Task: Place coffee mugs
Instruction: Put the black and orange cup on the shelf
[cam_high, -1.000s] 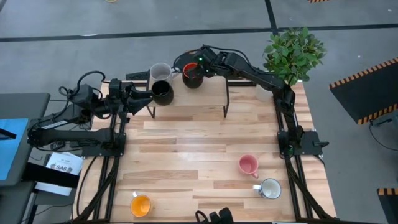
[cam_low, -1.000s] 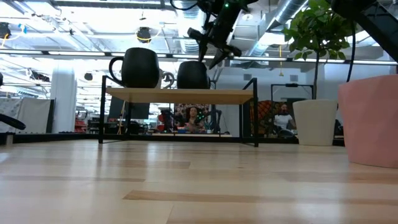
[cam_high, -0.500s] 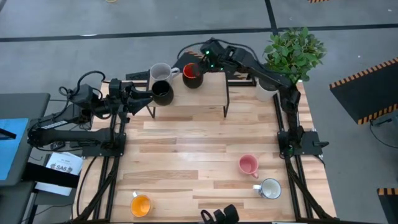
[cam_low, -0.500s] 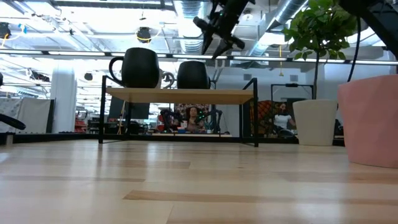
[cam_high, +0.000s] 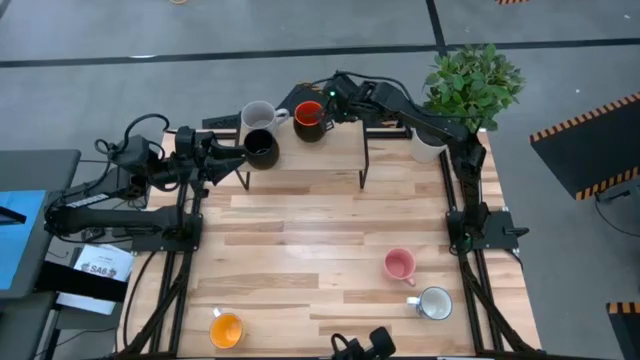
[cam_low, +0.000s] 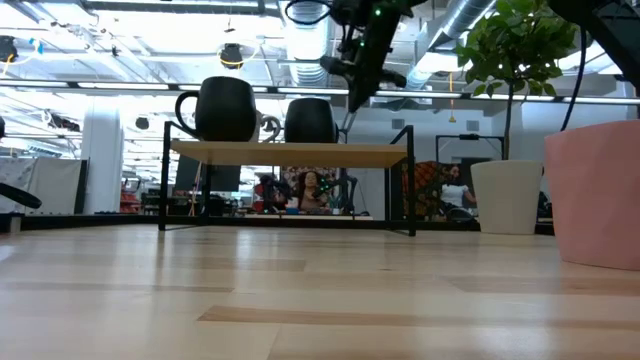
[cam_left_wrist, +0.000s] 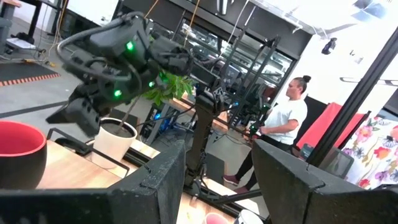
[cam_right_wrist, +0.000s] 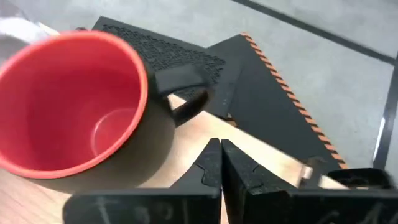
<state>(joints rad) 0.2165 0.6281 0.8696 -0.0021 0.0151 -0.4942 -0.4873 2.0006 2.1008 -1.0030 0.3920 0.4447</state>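
Note:
A low wooden shelf (cam_high: 340, 150) stands at the table's far edge. On it are a white mug (cam_high: 257, 114), a black mug (cam_high: 262, 149) and a mug that is dark outside and red-orange inside (cam_high: 309, 120). My right gripper (cam_high: 333, 103) hovers shut just to the right of the red-orange mug (cam_right_wrist: 71, 106), beside its handle (cam_right_wrist: 186, 93), and touches nothing. My left gripper (cam_high: 232, 158) is open, level at the black mug's left side; its own view (cam_left_wrist: 217, 152) shows nothing between the fingers. A pink mug (cam_high: 399, 265), a white mug (cam_high: 434, 302) and a yellow-orange mug (cam_high: 226, 329) stand on the near table.
A white pot (cam_high: 427, 147) with a green plant (cam_high: 470, 82) stands at the far right corner, close to the right arm. In the low view the pink mug (cam_low: 595, 190) looms at the right. Bare wood lies between the shelf and the near mugs. A person (cam_left_wrist: 283, 134) stands beyond the table.
My right gripper has drawn back from over the red-orange mug toward the table's right, risen, come down again a little, and shut. The red-orange mug stays on the shelf.

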